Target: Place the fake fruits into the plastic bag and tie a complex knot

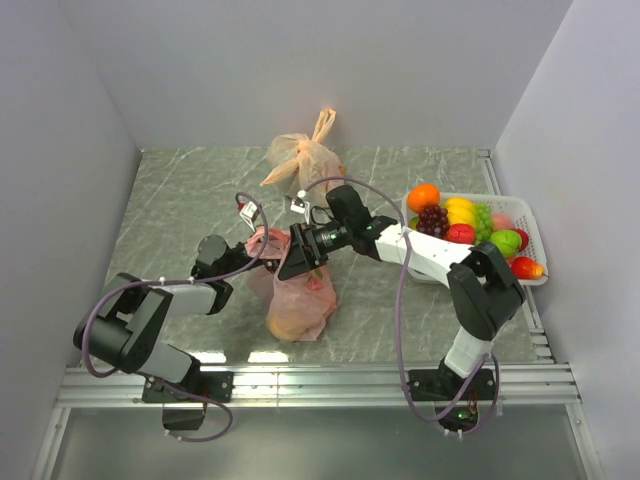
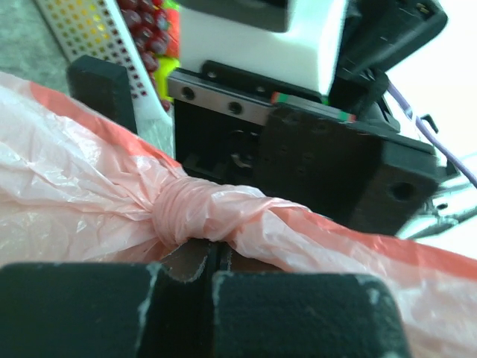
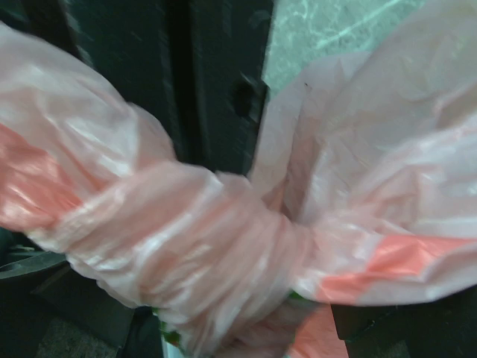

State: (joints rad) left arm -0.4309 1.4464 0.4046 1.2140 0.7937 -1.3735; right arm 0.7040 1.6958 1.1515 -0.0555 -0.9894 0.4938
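The pink-red plastic bag [image 1: 300, 295] lies mid-table with fruit showing through its lower part [image 1: 290, 322]. Its handles are twisted into a knot [image 2: 186, 216], which also fills the blurred right wrist view [image 3: 223, 253]. My left gripper [image 1: 262, 250] is shut, its fingertips [image 2: 195, 259] pressed together on the plastic just under the knot. My right gripper [image 1: 293, 262] faces it from the right. Its fingers [image 3: 97, 328] stand wide apart at the sides of the twisted plastic. A bit of green fruit [image 3: 168, 335] shows under the plastic.
A white perforated basket [image 1: 528, 215] at the right holds an orange [image 1: 424, 196], grapes [image 1: 432, 219] and several other fruits. A paler orange-beige tied bag [image 1: 300, 155] stands behind the grippers. Grey walls close in left, back and right.
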